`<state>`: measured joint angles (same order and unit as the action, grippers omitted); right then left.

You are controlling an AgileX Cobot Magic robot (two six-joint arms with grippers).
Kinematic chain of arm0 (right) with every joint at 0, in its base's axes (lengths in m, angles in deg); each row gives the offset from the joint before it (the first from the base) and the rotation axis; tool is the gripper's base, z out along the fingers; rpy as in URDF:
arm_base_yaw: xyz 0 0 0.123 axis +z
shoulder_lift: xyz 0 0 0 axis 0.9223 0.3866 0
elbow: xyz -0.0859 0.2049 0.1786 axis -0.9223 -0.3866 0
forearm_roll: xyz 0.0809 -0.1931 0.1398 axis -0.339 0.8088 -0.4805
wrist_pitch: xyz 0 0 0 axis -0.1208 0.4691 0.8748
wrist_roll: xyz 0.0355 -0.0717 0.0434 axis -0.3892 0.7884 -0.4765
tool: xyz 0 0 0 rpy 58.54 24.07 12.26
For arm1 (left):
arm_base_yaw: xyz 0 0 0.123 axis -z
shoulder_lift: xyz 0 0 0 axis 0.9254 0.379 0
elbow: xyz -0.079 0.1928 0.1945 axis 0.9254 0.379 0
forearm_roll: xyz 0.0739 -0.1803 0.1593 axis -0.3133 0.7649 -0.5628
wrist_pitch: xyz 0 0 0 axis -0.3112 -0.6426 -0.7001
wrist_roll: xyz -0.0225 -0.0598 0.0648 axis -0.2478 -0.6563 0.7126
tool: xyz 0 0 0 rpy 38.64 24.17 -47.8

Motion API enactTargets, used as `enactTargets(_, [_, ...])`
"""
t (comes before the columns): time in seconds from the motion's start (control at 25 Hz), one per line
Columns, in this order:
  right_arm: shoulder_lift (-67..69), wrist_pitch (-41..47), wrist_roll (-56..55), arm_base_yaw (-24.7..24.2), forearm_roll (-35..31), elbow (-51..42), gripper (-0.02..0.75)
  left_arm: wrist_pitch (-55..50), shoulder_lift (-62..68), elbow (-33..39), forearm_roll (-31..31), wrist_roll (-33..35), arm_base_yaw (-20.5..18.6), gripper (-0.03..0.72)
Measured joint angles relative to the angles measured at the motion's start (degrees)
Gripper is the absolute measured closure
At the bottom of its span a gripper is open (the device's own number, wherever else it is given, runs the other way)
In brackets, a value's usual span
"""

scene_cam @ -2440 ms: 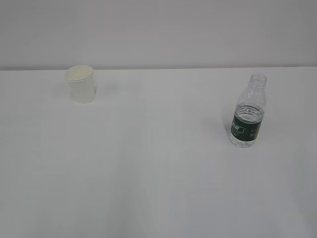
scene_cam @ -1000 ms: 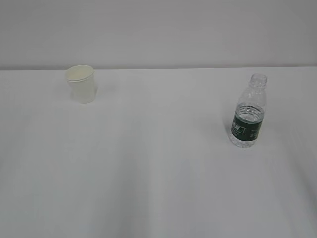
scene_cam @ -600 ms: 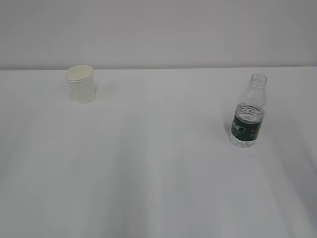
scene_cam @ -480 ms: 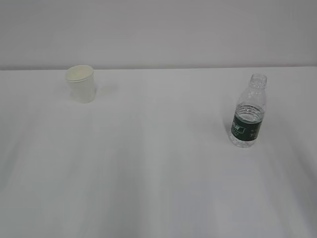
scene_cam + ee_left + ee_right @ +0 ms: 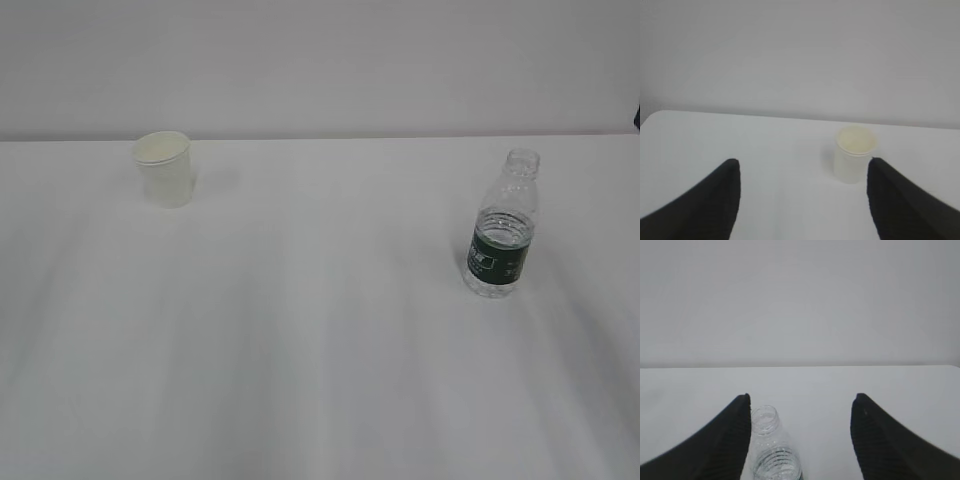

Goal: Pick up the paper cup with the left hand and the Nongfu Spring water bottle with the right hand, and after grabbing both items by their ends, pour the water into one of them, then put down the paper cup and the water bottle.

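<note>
Paper cup (image 5: 164,169) upper left, light and crushable, bottle (image 5: 501,232) right of centre, uncapped, slick, sloshy—grip low; left gripper (image 5: 802,172) and right gripper (image 5: 799,410) spread, empty.

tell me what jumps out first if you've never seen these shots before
Two lone things on a bare white table: a small white paper cup far back on the left, and an uncapped clear water bottle with a dark green label on the right. Each wrist view shows a pair of black fingers spread wide: the left gripper faces the cup from a distance, the right gripper has the bottle's neck near its left finger.
</note>
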<state>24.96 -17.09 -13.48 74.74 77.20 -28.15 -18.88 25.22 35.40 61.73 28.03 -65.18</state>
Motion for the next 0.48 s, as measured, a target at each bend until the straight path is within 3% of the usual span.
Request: enactTargets(0.48, [5.9,-20.8,-4.4,0.0,0.0,-12.9,0.265,26.2,11.8,11.3,-0.2,0.0,6.6,0.127])
